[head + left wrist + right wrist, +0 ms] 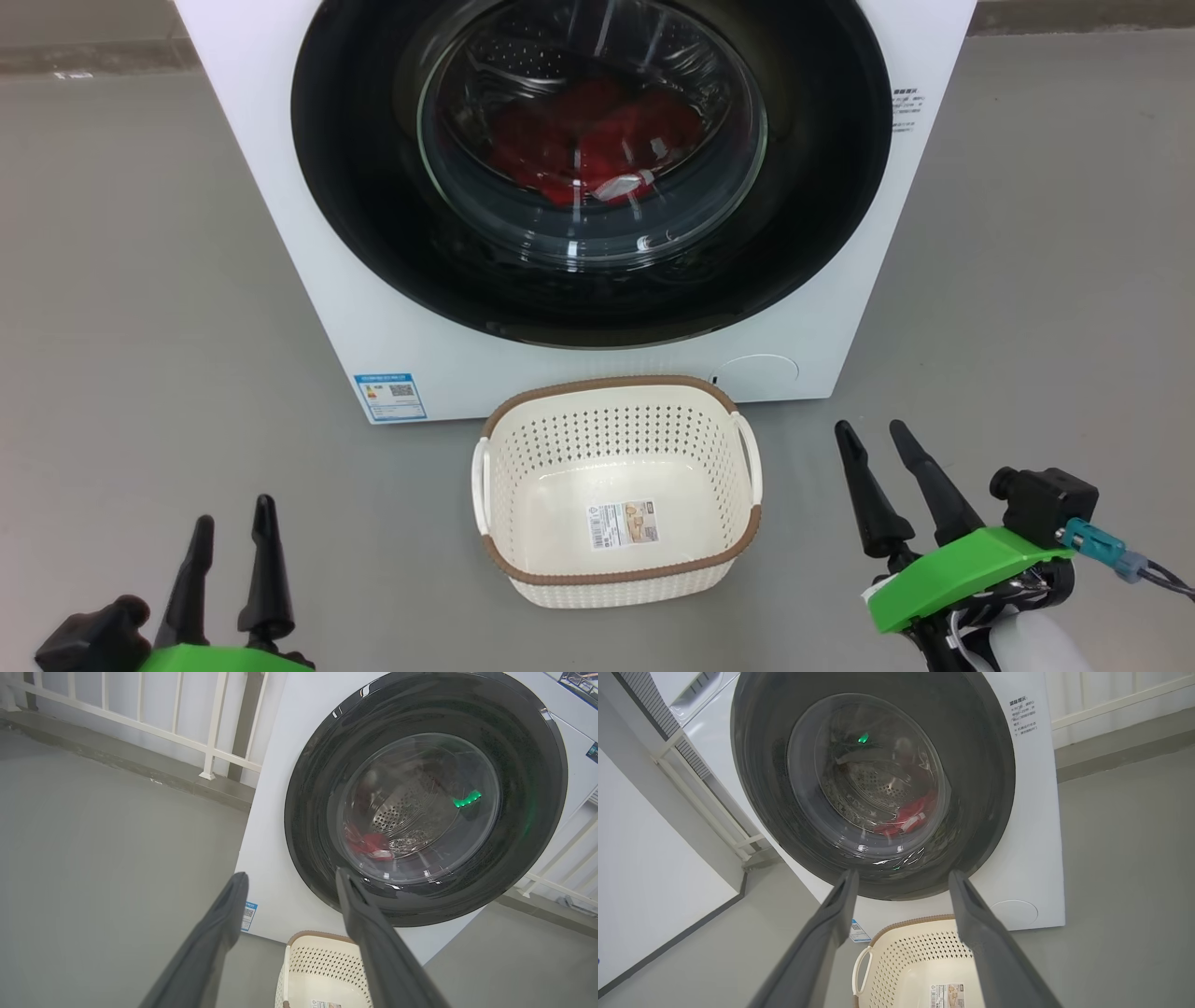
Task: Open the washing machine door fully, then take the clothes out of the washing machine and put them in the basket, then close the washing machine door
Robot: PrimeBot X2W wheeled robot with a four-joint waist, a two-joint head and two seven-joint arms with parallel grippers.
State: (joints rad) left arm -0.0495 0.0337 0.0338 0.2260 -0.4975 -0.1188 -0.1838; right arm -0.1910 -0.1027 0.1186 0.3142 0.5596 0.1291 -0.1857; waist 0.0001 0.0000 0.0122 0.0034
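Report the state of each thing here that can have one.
washing machine door: shut.
clothes: inside the washing machine, behind the door.
basket: upright, empty.
left gripper: open, holding nothing.
right gripper: open, holding nothing.

door (373, 215) shut | red clothes (597, 140) in drum | basket (616, 569) empty, before washer (280, 187)
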